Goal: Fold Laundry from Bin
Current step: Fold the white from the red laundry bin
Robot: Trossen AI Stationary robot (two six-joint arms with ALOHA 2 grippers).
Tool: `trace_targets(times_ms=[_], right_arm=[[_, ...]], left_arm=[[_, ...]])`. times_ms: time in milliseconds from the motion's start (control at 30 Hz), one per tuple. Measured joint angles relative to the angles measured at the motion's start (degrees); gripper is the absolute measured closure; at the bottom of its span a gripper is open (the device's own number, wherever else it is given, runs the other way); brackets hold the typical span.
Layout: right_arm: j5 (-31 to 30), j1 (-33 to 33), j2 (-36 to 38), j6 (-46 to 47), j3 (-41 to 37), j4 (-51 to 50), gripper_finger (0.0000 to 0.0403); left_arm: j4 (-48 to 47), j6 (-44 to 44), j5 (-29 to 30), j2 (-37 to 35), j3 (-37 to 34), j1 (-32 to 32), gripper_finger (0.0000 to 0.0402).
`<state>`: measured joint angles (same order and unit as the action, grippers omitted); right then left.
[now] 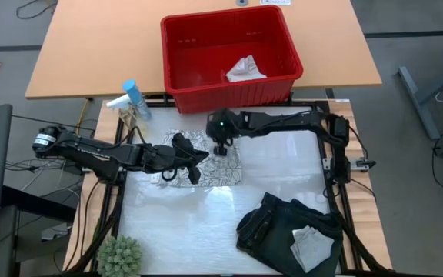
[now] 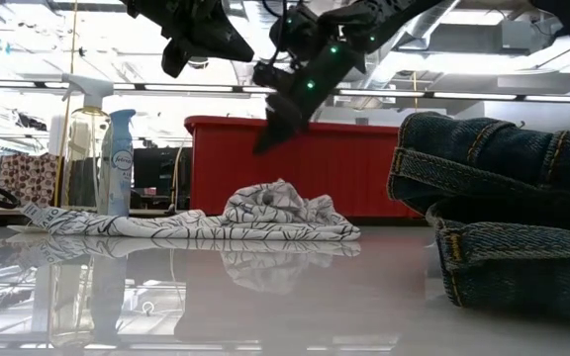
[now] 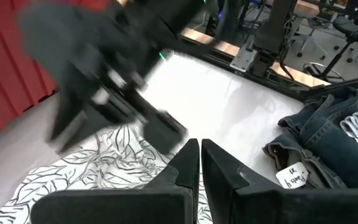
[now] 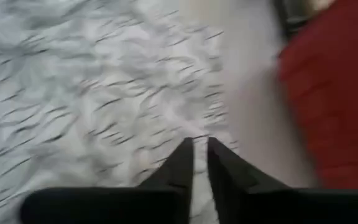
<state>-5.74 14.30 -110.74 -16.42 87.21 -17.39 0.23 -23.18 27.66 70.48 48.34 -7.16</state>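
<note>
Leaf-patterned cloth (image 1: 206, 158) beneath both arms

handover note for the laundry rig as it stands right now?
Left gripper: shut, empty, above the leaf-print cloth.
Right gripper: nearly closed, empty, over that cloth's bin-side edge.
Leaf-print cloth lies rumpled on the table, unfolded.
Jeans sit folded near the front right corner, a small whitish cloth on top.
Red bin holds one more pale piece.
Left: fold the leaf cloth, then that piece.

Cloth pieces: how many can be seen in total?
4: leaf cloth under both grippers; jeans at the near right; a pale cloth on them; a white cloth in the bin. More may be hidden.
</note>
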Motion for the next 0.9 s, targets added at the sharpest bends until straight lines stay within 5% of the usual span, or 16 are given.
trace_targets(times_ms=[233,467,900], right_arm=[[7.84,2.81,0.04,-0.32,5.43,-11.40,0.0235],[9.04,0.85,0.00,-3.40,1.61,-21.80,0.0233],[7.18,-1.45,-0.74,-0.20,-4.25,-16.17,0.0233]], left_arm=[[-0.99,0.33,-1.68,0.00,0.00,0.02,0.0395],[-1.22,1.15,-1.91,0.00,0.00,0.02,0.0395],[-2.00,2.54,-1.88,0.00,0.00,0.02,0.0395]])
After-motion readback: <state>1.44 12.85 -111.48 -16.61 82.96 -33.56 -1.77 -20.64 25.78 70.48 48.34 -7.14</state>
